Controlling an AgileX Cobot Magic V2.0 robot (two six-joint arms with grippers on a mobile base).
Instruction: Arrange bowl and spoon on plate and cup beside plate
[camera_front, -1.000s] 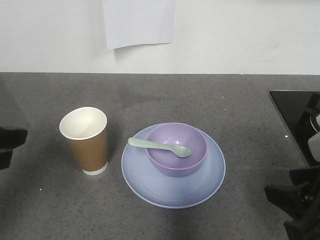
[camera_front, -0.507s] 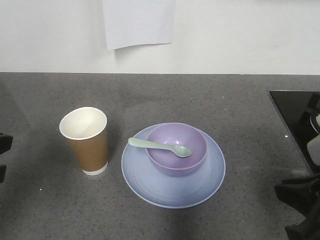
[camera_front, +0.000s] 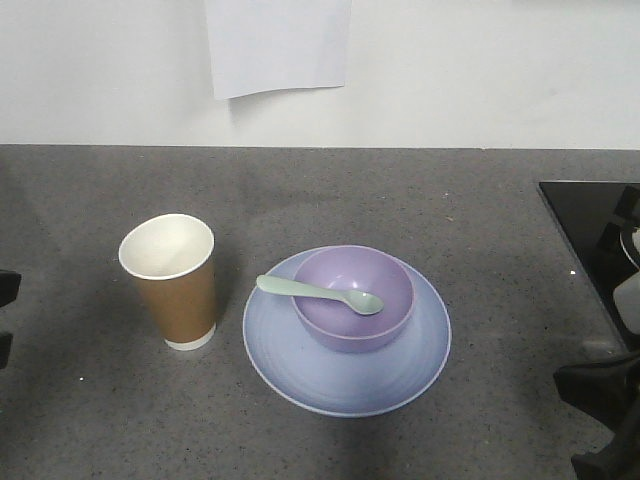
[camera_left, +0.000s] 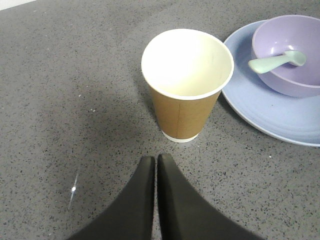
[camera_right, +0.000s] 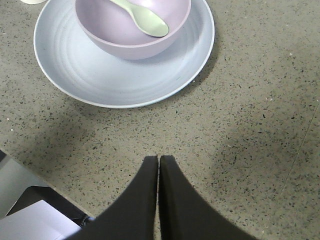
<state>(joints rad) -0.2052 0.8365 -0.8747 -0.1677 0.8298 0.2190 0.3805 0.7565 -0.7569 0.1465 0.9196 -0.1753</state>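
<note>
- Speckled dark grey stone makes up the counter (camera_front: 450, 200), which runs back to a plain white wall with a sheet of paper (camera_front: 278, 45) hanging on it.
- Near the counter's middle sits the round, shallow pale blue plate (camera_front: 300, 370); the glossy lavender-purple plastic bowl (camera_front: 375, 325) rests on it.
- Across that bowl lies the small mint-green plastic spoon (camera_front: 320, 294), scoop inside, flat handle poking over the rim toward the counter's left edge.
- Just beside the plate on that side, not touching, the tall brown paper cup (camera_front: 177, 290) with a white rolled rim stands upright.
- My left claw (camera_left: 156, 162) is pressed closed on nothing, with the cup straight ahead of it.
- My right claw (camera_right: 158, 162) is likewise closed and empty, with the plate ahead and slightly left.
- I judge the arrangement finished; no grasp seems called for.
</note>
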